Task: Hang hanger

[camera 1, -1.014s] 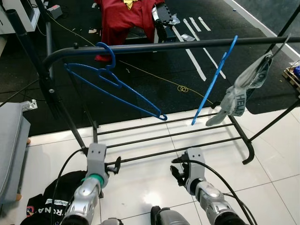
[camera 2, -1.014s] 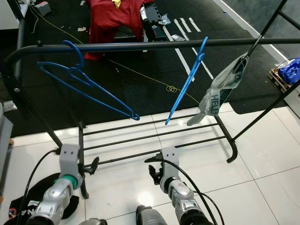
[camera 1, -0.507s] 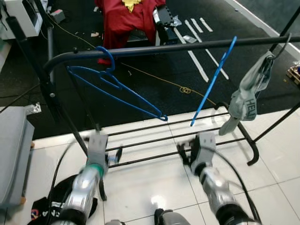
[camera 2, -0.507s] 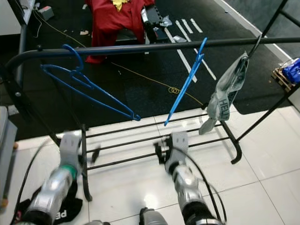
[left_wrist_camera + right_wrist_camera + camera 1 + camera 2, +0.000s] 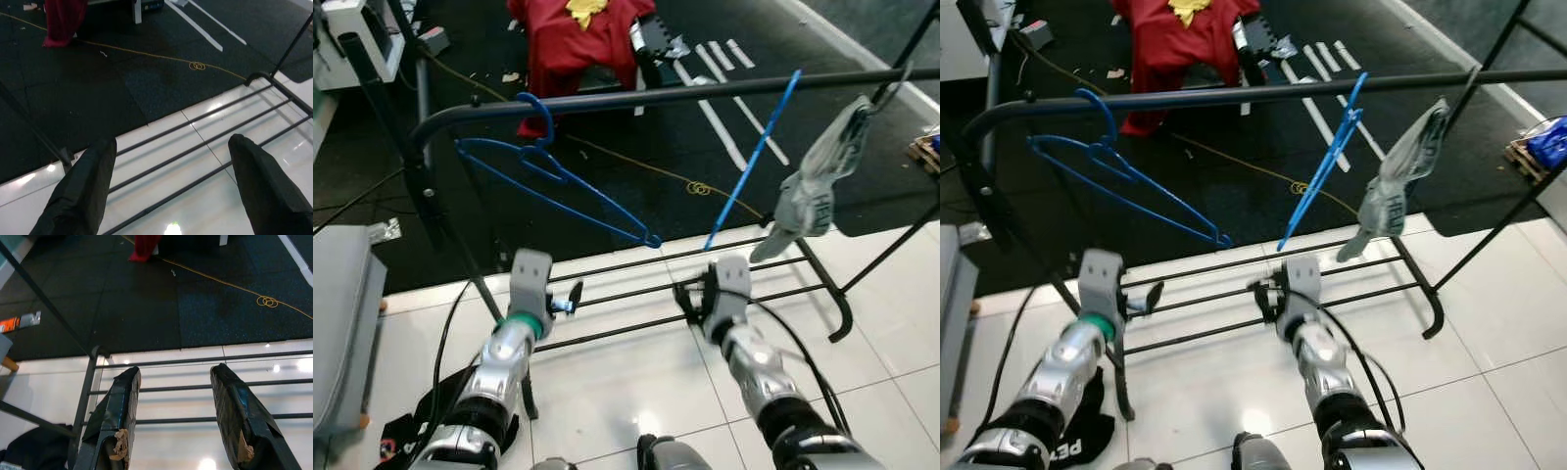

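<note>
Hangers already sit on the black clothes rack (image 5: 636,95) in front of me: one blue hanger (image 5: 548,186) hooks over the rail's left end, and a second blue hanger (image 5: 752,162) hangs edge-on further right. A grey garment (image 5: 818,181) dangles right of that. My left gripper (image 5: 570,297) and right gripper (image 5: 690,297) hover low near the rack's bottom bars (image 5: 195,147), both with fingers spread apart and holding nothing.
</note>
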Available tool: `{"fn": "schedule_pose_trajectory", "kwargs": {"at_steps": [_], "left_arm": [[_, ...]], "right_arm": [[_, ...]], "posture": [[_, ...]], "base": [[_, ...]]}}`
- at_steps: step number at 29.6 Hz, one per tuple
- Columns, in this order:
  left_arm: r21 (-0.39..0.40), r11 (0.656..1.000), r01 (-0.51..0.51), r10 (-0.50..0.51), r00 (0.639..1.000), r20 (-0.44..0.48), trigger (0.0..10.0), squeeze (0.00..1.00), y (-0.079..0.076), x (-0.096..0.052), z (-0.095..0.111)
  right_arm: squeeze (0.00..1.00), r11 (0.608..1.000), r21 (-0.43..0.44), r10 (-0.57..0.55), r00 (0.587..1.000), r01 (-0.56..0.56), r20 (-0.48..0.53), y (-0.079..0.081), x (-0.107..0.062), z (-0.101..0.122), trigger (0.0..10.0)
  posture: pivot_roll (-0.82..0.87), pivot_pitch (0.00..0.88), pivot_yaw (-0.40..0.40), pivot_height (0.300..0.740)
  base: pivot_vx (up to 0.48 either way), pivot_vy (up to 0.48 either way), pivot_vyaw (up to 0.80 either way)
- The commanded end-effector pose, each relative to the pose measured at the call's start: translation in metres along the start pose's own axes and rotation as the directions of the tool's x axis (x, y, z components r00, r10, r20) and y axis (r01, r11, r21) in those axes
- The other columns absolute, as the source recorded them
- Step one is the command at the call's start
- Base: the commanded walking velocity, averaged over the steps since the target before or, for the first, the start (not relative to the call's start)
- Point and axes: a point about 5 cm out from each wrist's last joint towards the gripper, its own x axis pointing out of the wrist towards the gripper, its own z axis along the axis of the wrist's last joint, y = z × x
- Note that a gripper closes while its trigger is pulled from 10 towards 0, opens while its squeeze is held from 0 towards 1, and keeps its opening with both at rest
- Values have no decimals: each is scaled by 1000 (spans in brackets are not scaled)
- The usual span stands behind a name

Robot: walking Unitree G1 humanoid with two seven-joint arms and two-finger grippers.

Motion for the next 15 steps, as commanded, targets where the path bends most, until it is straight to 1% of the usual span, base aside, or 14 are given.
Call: {"fn": "schedule_pose_trajectory", "kwargs": {"at_steps": [1, 3, 5, 6, 8, 9, 11, 14, 15], "left_arm": [[-26, 999, -31, 28, 995, -94, 10000, 0, 5, -15, -27], [-4, 999, -39, 38, 988, -151, 10000, 0, 8, -27, -44], [14, 999, -38, 40, 975, -219, 10000, 0, 9, -47, -68], [14, 999, -38, 40, 975, -219, 10000, 0, 9, -47, -68], [19, 999, -41, 45, 965, -260, 10000, 0, 9, -62, -83], [20, 999, -44, 48, 962, -270, 10000, 0, 10, -65, -87], [20, 999, -46, 50, 960, -275, 10000, 0, 10, -66, -89], [17, 999, -44, 47, 964, -261, 10000, 0, 8, -59, -82], [16, 999, -42, 44, 969, -243, 10000, 0, 7, -53, -76]], "right_arm": [[0, 999, 31, -16, 998, 18, -62, -3, -12, -21, 10000], [0, 999, 31, -5, 994, 9, -109, -1, -20, -35, 10000], [0, 999, 33, 9, 980, -3, -197, 3, -38, -61, 10000], [0, 999, 33, 9, 980, -3, -197, 3, -38, -61, 10000], [0, 999, 42, 15, 968, -5, -252, 7, -51, -79, 10000], [0, 999, 46, 16, 964, -4, -264, 8, -54, -83, 10000], [0, 999, 49, 18, 963, -5, -269, 9, -55, -85, 10000], [0, 999, 48, 24, 966, -12, -256, 10, -49, -79, 10000], [0, 999, 43, 29, 971, -20, -238, 10, -44, -73, 10000]], "posture": [[-46, 97, 31, 740], [-49, 100, 30, 740], [-47, 101, 27, 740], [-47, 101, 27, 740], [-47, 100, 24, 740], [-47, 100, 24, 740], [-45, 97, 22, 740], [-43, 92, 22, 740], [-44, 90, 21, 740]], "base": [[0, 0, 0], [0, 0, 0], [0, 0, 0], [0, 0, 0], [0, 0, 0], [0, 0, 0], [0, 0, 0], [0, 0, 0], [0, 0, 0]]}}
